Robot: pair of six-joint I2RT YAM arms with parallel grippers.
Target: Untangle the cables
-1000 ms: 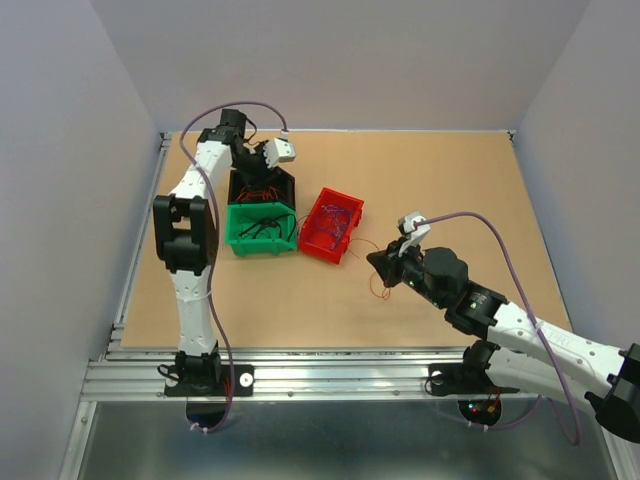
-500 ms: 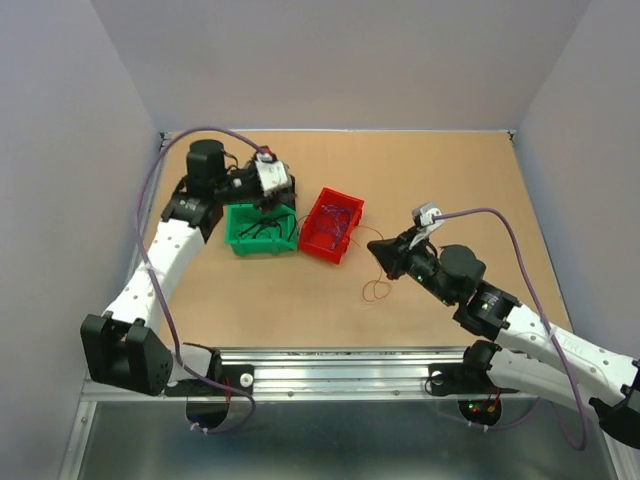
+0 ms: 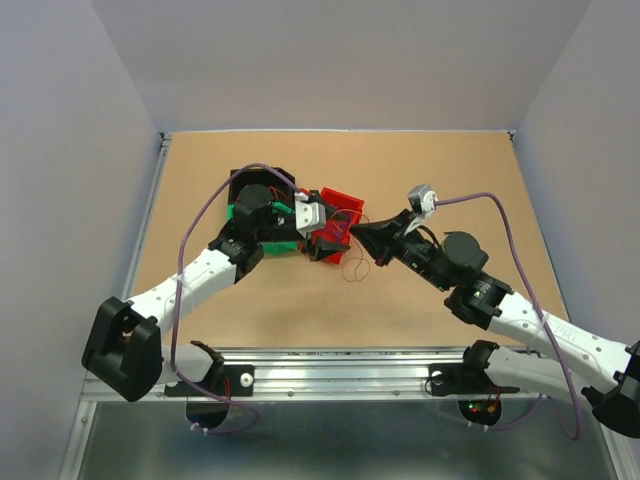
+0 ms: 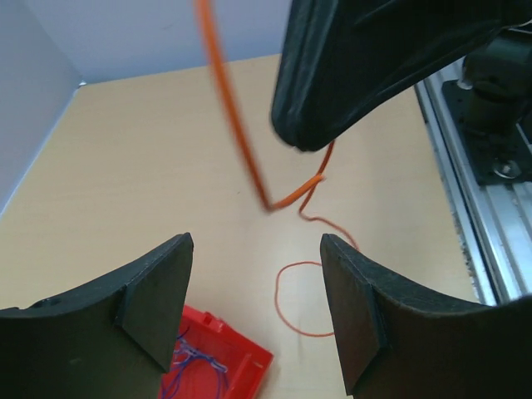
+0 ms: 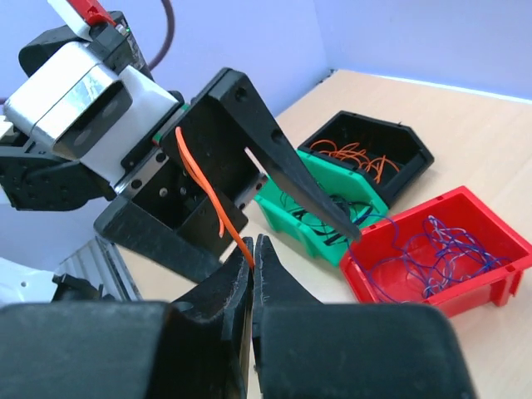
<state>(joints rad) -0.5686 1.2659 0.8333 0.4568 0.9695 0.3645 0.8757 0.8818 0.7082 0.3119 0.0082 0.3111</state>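
Above the surface (image 3: 450, 170), by the red bin (image 5: 449, 291), a handover looks in hand. The right claw (image 5: 253, 249) pinches the orange cable (image 4: 237, 125) aloft, its tail looping below. The left claw (image 4: 253, 299) gapes wide, empty, and should next close on that strand.

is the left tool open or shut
Open. In the left wrist view the left tool's fingers stand well apart, with the orange cable visible through the gap.

A robotics lab cell: grey walls (image 3: 60, 150) enclose a wooden tabletop (image 3: 450, 170); the left arm (image 3: 195, 278) and right arm (image 3: 520, 322) are bolted to an aluminium rail (image 3: 340, 372).
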